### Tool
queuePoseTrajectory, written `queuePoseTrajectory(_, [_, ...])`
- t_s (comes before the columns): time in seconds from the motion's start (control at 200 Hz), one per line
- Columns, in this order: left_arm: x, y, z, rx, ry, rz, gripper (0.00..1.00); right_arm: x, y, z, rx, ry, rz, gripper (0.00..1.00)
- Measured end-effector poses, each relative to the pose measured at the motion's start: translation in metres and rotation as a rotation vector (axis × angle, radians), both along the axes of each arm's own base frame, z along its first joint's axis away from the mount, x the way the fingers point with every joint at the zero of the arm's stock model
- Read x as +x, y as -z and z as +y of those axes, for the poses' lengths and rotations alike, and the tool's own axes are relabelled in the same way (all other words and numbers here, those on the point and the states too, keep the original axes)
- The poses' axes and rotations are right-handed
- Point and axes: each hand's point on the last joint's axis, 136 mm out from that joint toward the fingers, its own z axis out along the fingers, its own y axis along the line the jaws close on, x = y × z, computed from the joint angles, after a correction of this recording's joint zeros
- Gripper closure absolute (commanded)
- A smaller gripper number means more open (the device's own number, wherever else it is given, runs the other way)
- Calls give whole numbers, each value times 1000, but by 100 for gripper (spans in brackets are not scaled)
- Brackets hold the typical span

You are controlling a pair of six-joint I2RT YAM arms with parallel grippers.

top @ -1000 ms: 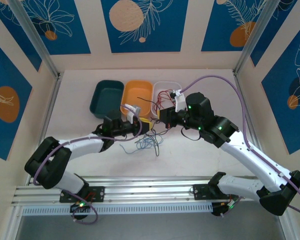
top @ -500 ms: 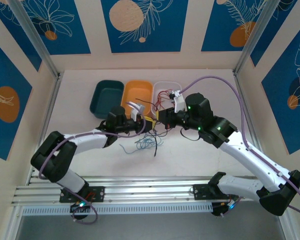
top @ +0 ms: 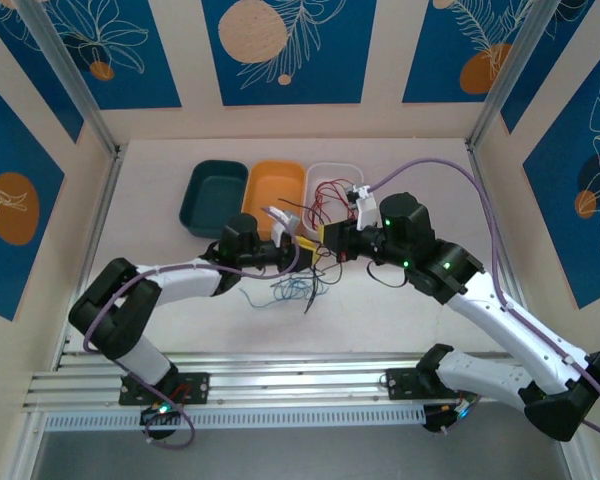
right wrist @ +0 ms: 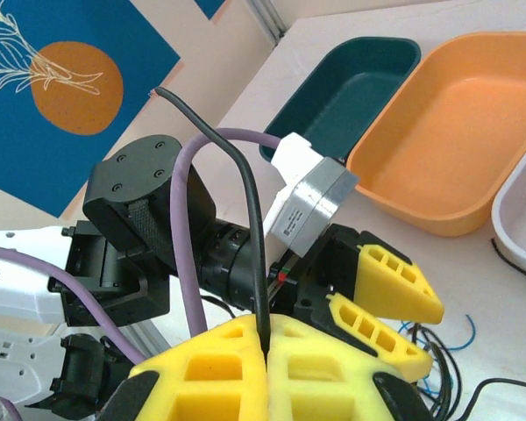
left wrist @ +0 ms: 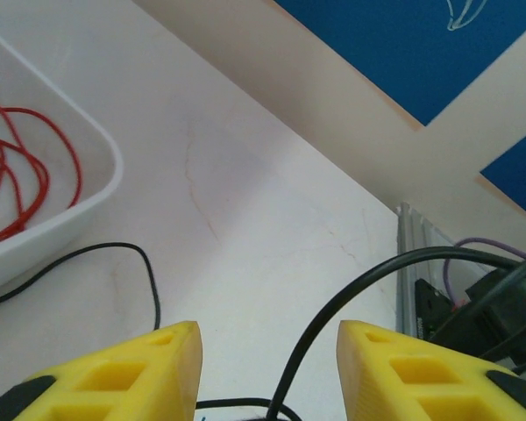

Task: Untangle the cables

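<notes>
Right jaws clamp shut on a black cable (right wrist: pixel 256 228), which rises from between the yellow pads to a bare tip. Left jaws stand partly open; a black strand (left wrist: pixel 456 251) passes through the gap, pinched by neither pad, its lower end cut off. A red cable (left wrist: pixel 44 167) coils in the white tray (left wrist: pixel 92 197), half out of frame. The blue-and-black tangle (top: pixel 295 285) on the tabletop (top: pixel 380 330) is too fine to trace.

Teal tray (top: pixel 212 196), orange tray (top: pixel 275 188) and white tray (top: pixel 330 170) side by side on pale table (top: pixel 150 190).
</notes>
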Motion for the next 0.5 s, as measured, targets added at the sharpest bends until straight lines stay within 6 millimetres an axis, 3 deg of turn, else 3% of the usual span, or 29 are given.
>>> queuePoseTrajectory(0.215, [-9,-11,-5,-67,49,-52,55,9,6,-8,-6,54,17,100])
queuePoseTrajectory(0.5, [-27,3,7,-68,51,-71,57,13,3,-15,12,99,28,100])
